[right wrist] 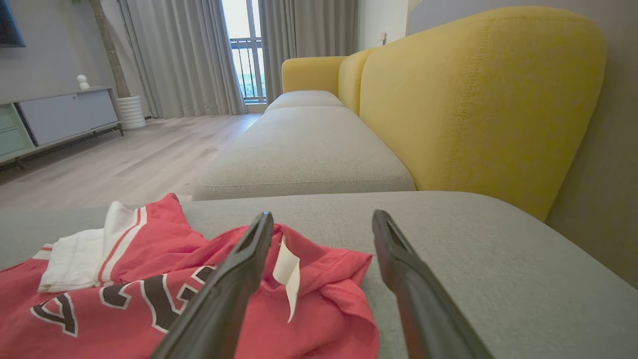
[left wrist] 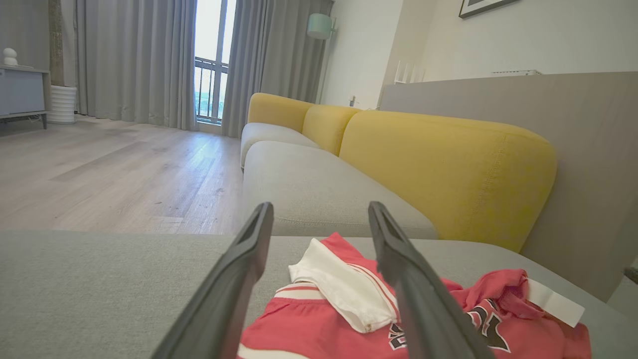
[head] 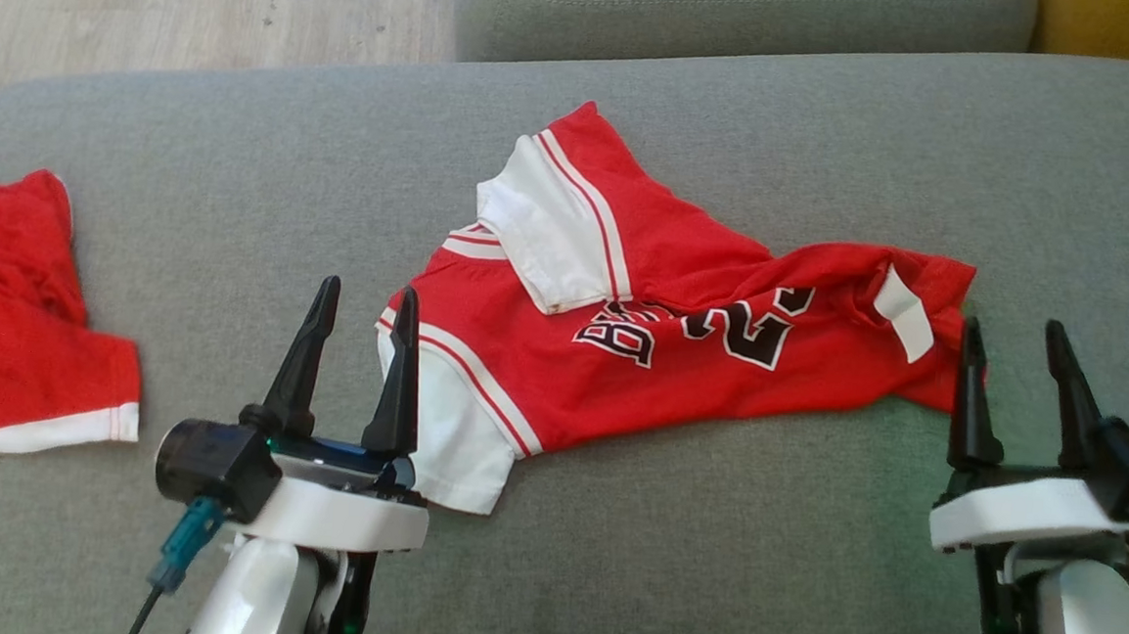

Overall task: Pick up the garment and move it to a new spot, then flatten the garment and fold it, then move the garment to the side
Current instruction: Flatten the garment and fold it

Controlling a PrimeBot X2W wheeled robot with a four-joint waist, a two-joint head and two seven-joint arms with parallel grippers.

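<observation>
The red mesh short-sleeved jersey (head: 619, 389), with white sleeves and black, white-edged lettering, lies rumpled and spread sideways on the grey fabric sofa seat (head: 706, 561). One white sleeve (head: 549, 243) is folded over its chest; the other lies flat at the near left. Its right end is bunched, a white label (head: 902, 323) showing.

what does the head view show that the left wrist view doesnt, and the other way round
Head view, not left wrist view: a second red garment lying apart at the left of the seat, and the right gripper, open.
Left wrist view, not head view: grey curtains, the balcony window and a picture frame on the wall.
Both: the red jersey crumpled on the grey sofa seat, the left gripper open at its white-sleeved end, and the wood floor.
</observation>
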